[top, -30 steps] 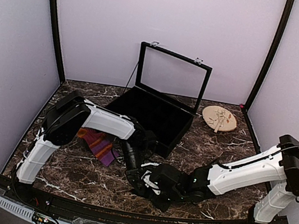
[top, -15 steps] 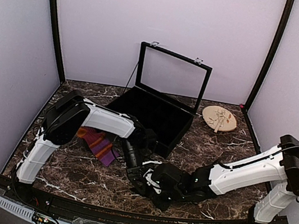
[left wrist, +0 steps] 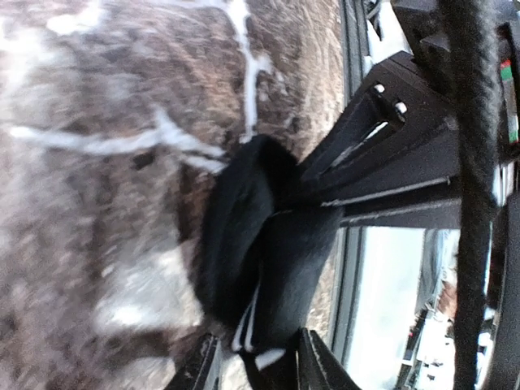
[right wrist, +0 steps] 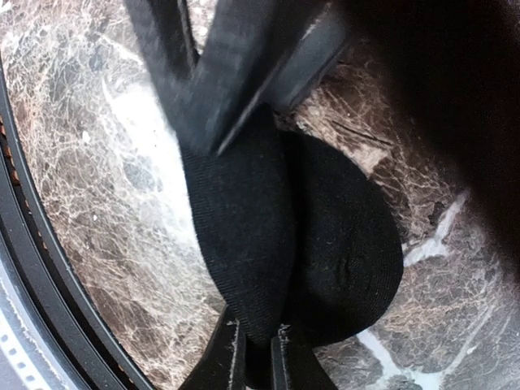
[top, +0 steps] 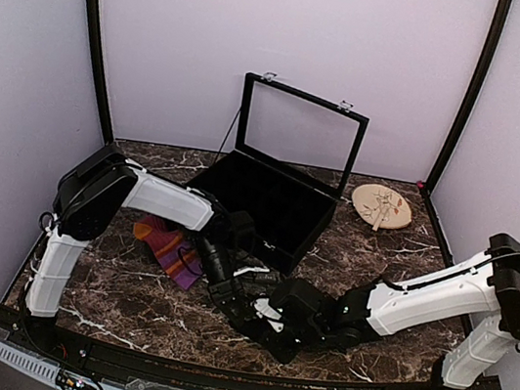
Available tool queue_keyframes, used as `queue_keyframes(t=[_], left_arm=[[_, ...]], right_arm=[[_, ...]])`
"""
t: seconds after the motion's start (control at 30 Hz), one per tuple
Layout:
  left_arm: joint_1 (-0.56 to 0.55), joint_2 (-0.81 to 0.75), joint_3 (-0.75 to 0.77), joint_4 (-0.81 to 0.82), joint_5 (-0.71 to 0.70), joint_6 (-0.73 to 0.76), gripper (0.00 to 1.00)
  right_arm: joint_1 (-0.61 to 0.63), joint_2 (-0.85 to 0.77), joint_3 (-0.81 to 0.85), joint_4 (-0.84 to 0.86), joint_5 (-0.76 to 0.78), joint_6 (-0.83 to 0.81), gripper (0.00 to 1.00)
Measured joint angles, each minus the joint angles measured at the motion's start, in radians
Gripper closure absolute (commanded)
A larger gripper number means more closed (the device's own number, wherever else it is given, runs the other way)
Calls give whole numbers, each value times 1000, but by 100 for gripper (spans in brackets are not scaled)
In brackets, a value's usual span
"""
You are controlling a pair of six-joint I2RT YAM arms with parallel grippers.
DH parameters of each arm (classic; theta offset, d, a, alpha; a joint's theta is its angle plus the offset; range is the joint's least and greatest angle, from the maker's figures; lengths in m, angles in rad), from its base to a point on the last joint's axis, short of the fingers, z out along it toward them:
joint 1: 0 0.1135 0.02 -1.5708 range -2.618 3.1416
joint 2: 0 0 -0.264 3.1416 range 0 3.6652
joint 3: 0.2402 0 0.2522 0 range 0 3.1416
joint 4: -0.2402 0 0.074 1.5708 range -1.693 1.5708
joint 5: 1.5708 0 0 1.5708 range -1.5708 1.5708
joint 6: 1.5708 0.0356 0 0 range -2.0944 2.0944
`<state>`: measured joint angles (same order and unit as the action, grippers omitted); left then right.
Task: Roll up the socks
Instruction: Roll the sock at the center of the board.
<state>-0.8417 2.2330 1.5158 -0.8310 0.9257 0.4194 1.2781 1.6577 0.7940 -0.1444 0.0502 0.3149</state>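
So my left gripper [left wrist: 256, 367] just let its fingers spread and that arm's elbow swung further out from the open black case [top: 269, 201], so those fingers now only straddle the white-striped cuff of the black sock [right wrist: 325, 244] instead of squeezing it. My right gripper [right wrist: 256, 357] is pinched nearly closed on a fold of that sock, which sits bunched up in front of the case. I reckon this roll isn't made yet, and the purple-and-orange sock [top: 170, 250], lying loose off the case's front-left corner, isn't rolled yet.
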Motion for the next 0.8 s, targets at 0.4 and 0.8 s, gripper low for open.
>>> queue_keyframes(t=[0.4, 0.8], left_arm=[[47, -108, -124, 207, -89, -97, 65], [54, -366, -428, 580, -367, -234, 64]], right_arm=[[-37, -14, -21, 20, -62, 22, 92], [-108, -35, -61, 55, -187, 56, 92]])
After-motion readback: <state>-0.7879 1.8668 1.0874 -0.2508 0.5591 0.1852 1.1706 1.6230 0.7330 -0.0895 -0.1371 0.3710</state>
